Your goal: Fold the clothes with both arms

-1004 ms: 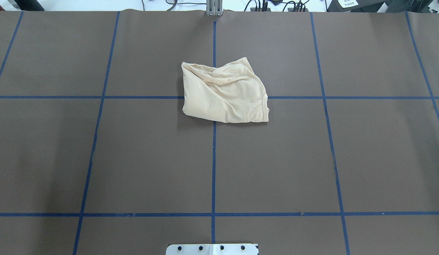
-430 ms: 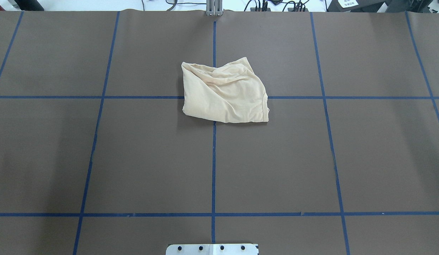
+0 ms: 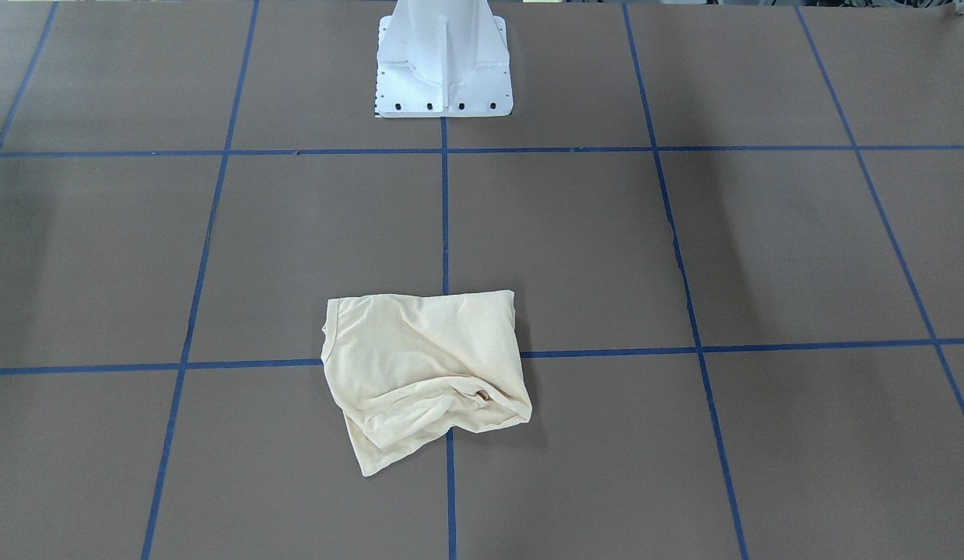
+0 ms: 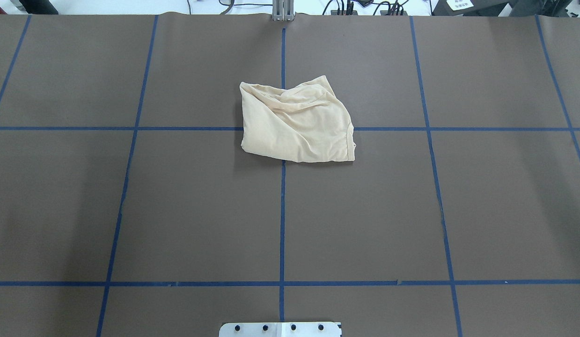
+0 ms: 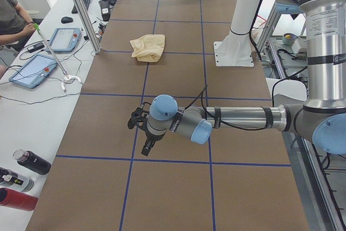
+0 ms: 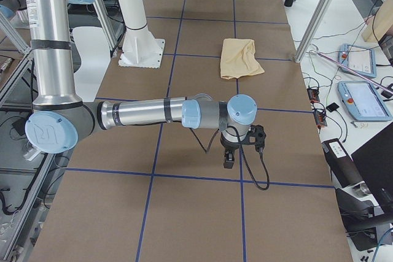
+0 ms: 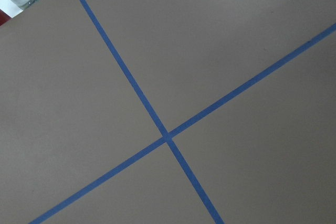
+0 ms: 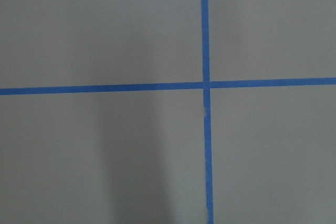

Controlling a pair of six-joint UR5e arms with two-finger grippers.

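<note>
Pale cream-yellow thin shirt (image 4: 297, 124) lies in a loose, crumpled bundle on the brown-covered table (image 4: 201, 210), plain fabric up, wrinkles bunched on its far edge. It straddles a crossing of the blue tape grid lines (image 4: 130, 128), on the centre line, on the far side from the white pedestal base (image 3: 443, 62). A stitched edge runs down the side toward the robot's right. Nothing touches it.

The left arm (image 5: 238, 117), a silver-grey tube with light blue joint caps, reaches out level over the table, wrist turned down, well apart from the shirt toward the table's left end. Its jaws point at the table near a tape crossing; they show only in the side view, so I can't tell if they're apart or together. The left wrist camera sees a tape cross on brown cover and, in one corner, things past the table's edge.

The right arm (image 6: 141, 115), same build, is stretched level toward the right end, also well apart from the shirt. Its jaws hang well above the table, and I likewise can't tell their state. The right wrist camera shows just a tape cross.

A seated person (image 5: 12, 17) is at the white side bench (image 5: 32, 112).
</note>
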